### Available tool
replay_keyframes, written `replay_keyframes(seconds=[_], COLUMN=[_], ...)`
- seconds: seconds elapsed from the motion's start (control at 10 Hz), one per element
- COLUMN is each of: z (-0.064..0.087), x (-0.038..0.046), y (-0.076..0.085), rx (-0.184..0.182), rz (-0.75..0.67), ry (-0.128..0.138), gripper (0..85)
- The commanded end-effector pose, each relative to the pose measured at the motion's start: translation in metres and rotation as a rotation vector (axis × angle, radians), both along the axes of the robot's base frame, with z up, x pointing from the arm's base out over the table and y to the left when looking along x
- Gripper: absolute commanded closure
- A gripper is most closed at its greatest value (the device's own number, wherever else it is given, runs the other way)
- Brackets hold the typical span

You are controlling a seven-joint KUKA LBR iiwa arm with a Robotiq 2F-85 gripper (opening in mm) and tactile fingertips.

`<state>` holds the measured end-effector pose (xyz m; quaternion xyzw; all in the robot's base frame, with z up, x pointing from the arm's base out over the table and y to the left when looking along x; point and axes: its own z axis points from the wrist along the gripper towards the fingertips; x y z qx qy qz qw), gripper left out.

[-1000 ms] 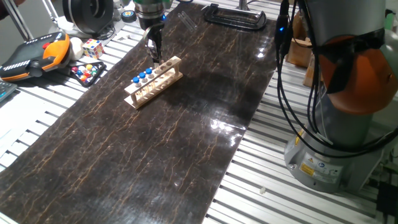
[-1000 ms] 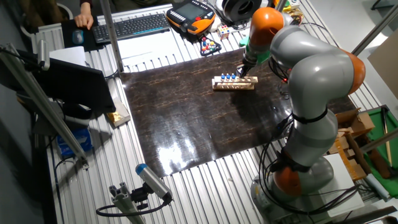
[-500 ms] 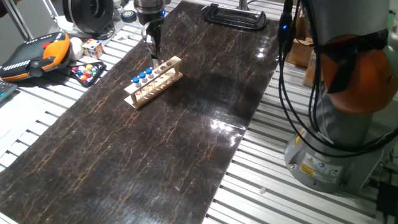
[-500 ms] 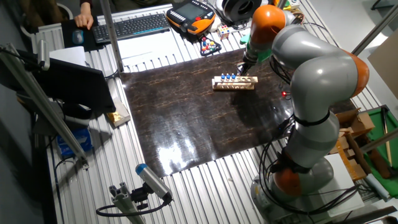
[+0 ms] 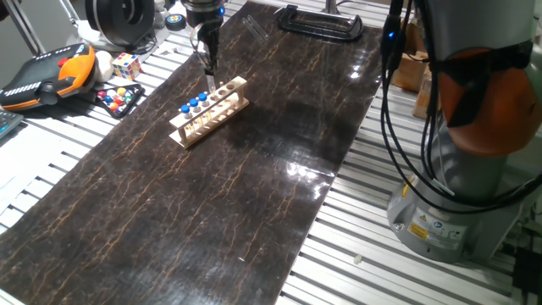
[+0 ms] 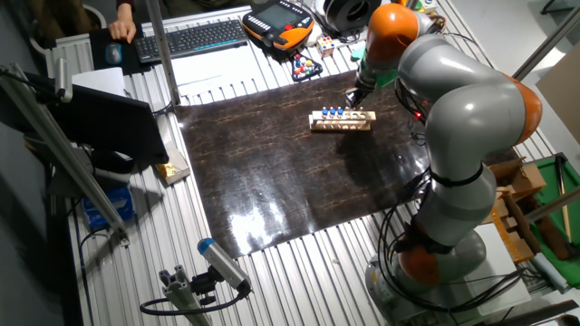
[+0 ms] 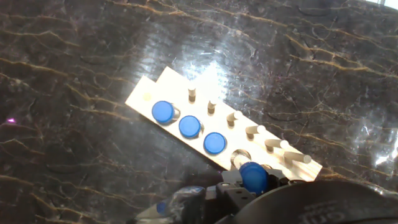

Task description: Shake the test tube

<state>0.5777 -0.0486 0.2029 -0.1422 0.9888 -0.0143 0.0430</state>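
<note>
My gripper (image 5: 208, 61) is shut on a test tube (image 5: 209, 80) with a blue cap and holds it upright just above the pale wooden rack (image 5: 222, 112). In the hand view the held tube's blue cap (image 7: 254, 177) sits between my fingers, over an empty hole (image 7: 239, 159) of the rack (image 7: 144, 98). Three more blue-capped tubes (image 7: 189, 126) stand in a row in the rack; they also show in one fixed view (image 5: 193, 103). In the other fixed view my gripper (image 6: 354, 96) hangs over the rack's right end (image 6: 367, 125).
A rack of coloured balls (image 5: 118, 97), a Rubik's cube (image 5: 126, 64) and an orange-black pendant (image 5: 47, 74) lie left of the dark mat (image 5: 254, 186). A black clamp (image 5: 318, 19) lies at the mat's far end. The robot base (image 5: 457, 195) stands at right.
My gripper has risen a little and drawn the held tube up out of its hole. The rack and the other tubes have not moved.
</note>
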Motion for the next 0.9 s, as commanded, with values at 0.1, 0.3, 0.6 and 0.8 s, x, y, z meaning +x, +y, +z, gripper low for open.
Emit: replay_keyframes(seconds=[0.1,0.3,0.6,0.8], z=[0.0017,0.0011,0.0011,0.0011], x=[-0.0007,-0.0004,-0.0004,-0.0004], y=[0.0021,0.0022,0.0022,0.0022], rx=[0.0,0.016,0.029,0.012], rz=[-0.007,-0.021,-0.049,-0.04], ry=[0.009,0.012,-0.007,-0.008], gripper=[84.3,84.3,84.3,84.3])
